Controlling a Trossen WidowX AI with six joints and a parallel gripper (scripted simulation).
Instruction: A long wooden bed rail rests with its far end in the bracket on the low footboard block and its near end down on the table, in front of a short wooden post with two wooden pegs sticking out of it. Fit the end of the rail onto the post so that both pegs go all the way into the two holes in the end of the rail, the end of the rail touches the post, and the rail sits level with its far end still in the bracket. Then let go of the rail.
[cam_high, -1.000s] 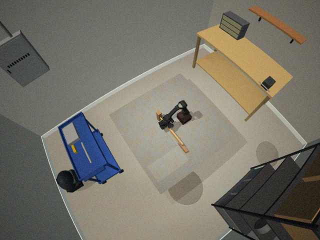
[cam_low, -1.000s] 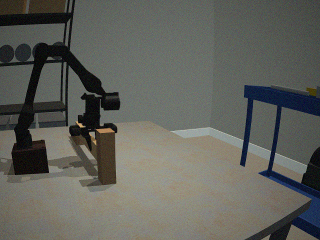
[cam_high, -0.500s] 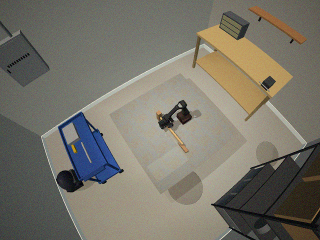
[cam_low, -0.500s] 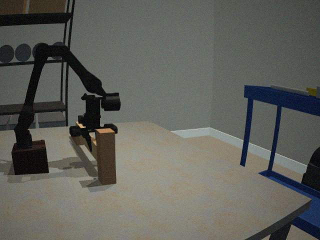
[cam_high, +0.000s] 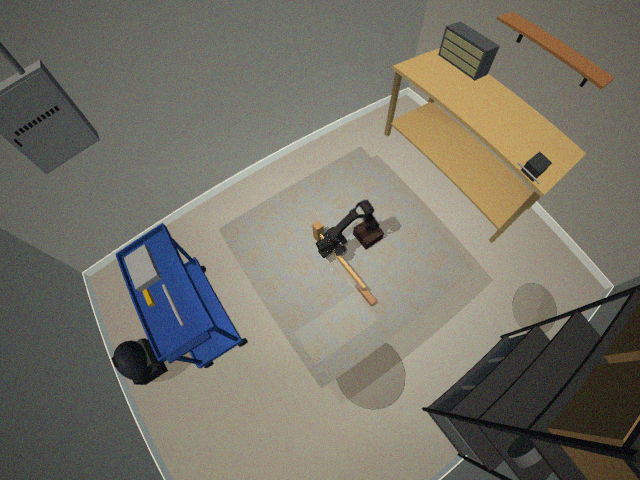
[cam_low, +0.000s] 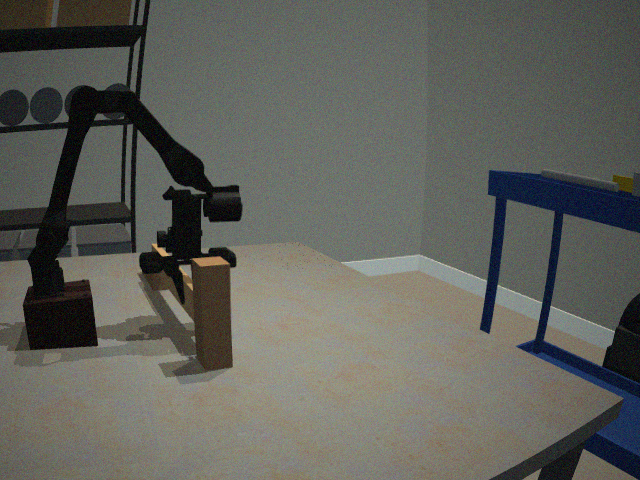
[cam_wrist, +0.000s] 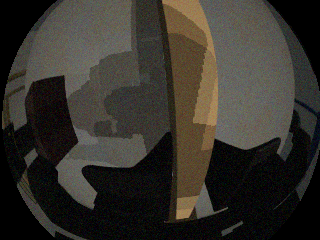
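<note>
The long wooden rail (cam_high: 351, 269) (cam_low: 187, 304) (cam_wrist: 189, 90) is held up off the table, its shadow beneath it. Its far end is at the low footboard block (cam_high: 368, 296) (cam_low: 156, 280); whether it sits fully in the bracket is too small to tell. My gripper (cam_high: 330, 250) (cam_low: 178, 293) (cam_wrist: 180, 135) points down and is shut on the rail near its near end, close to the post. The upright wooden post (cam_high: 317, 229) (cam_low: 212, 315) hides the rail's end in the exterior view. Small bright bits show between post and gripper in the top view, but pegs, holes and any gap cannot be made out.
The arm's dark base block (cam_high: 368, 235) (cam_low: 61, 316) (cam_wrist: 47, 117) stands to one side of the rail. A blue cart (cam_high: 170, 294) (cam_low: 522, 183), a wooden workbench (cam_high: 496, 118) and a dark shelf rack (cam_high: 527, 356) stand around the table.
</note>
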